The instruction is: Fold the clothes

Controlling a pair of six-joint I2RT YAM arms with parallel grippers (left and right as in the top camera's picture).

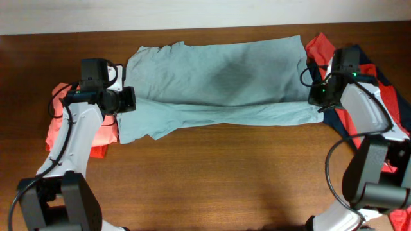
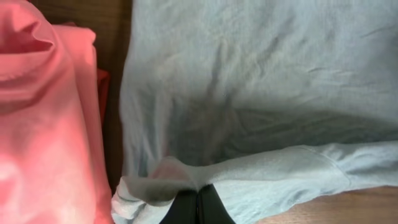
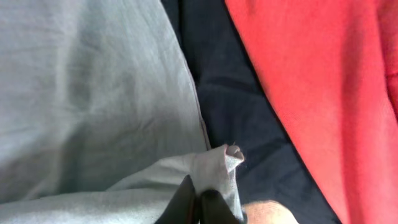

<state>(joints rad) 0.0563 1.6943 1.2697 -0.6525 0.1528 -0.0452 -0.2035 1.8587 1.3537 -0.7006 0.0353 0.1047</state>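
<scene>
Your left claw is clamped on the folded edge of the grey-blue shirt; your right claw pinches the opposite end tight.

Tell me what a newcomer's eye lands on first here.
The pale grey-blue T-shirt is spread wide across the middle of the table. The left gripper and right gripper each pinch one end of it. A coral shirt lies beside its left end; a red shirt and a navy shirt lie at its right end.
</scene>
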